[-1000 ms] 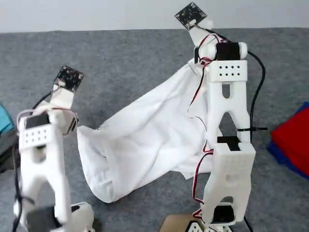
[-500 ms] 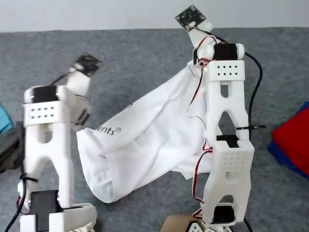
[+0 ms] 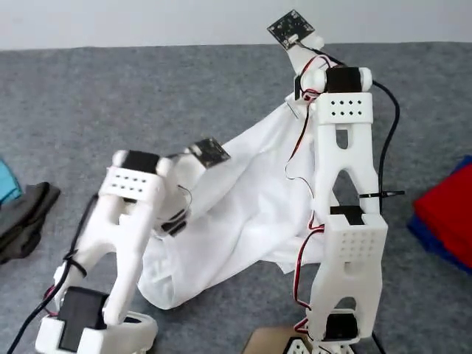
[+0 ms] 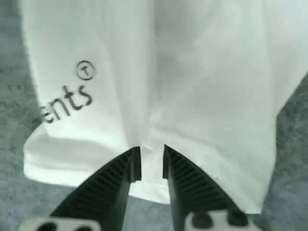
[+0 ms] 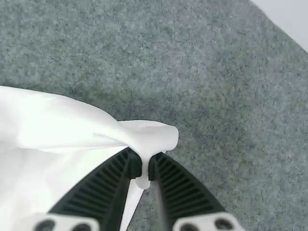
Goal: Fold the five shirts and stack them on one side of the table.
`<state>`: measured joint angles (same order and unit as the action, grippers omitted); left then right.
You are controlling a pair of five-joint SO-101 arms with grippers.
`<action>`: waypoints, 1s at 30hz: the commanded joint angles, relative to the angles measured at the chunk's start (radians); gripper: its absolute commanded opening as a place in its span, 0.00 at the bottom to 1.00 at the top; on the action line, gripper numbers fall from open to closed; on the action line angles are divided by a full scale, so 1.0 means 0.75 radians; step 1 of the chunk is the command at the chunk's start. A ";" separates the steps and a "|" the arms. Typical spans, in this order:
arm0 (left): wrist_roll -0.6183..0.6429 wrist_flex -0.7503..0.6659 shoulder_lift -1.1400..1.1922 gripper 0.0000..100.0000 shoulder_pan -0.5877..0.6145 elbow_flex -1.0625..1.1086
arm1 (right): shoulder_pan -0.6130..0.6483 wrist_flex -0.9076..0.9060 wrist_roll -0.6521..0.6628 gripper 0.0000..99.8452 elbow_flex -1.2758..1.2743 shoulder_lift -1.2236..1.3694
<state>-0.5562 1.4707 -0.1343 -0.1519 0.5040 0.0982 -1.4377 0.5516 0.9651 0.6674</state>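
Observation:
A white shirt point(image 3: 243, 199) lies crumpled across the middle of the grey table point(image 3: 184, 88). Its far corner is lifted off the cloth, pinched in my right gripper point(image 5: 145, 166), which sits at the back by the right arm point(image 3: 293, 103). My left arm point(image 3: 133, 184) leans over the shirt's left part. In the left wrist view the left gripper point(image 4: 149, 161) has its jaws nearly together on a fold of the white shirt point(image 4: 202, 86), beside some dark print point(image 4: 67, 101). The shirt's left edge is hidden under that arm in the high view.
A folded red shirt point(image 3: 448, 210) lies on a blue one point(image 3: 431, 236) at the right edge. A dark grey garment point(image 3: 26, 217) and a teal one point(image 3: 6, 183) lie at the left edge. A brown cardboard piece point(image 3: 269, 343) sits at the front.
The left arm has swung right and forward over the shirt. The print seen half a second ago is now hidden in the high view. The right arm has kept still.

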 commanded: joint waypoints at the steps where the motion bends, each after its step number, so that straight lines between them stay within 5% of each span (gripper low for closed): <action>1: -0.012 -0.160 -0.006 0.08 0.014 0.062 | 0.003 0.015 -0.012 0.01 0.014 -0.026; 13: -0.108 -0.561 0.305 0.13 0.303 -0.034 | 0.001 -0.101 -0.012 0.01 0.104 -0.026; 21: -0.108 -0.268 0.534 0.13 0.376 -0.515 | 0.009 -0.144 -0.012 0.01 0.155 -0.019; 30: -0.209 -0.025 0.532 0.13 0.364 -0.633 | 0.009 -0.142 -0.014 0.01 0.155 -0.017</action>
<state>-0.6882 1.3909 0.2754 0.1243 0.0744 0.0982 -1.5405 0.5516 1.0311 0.6674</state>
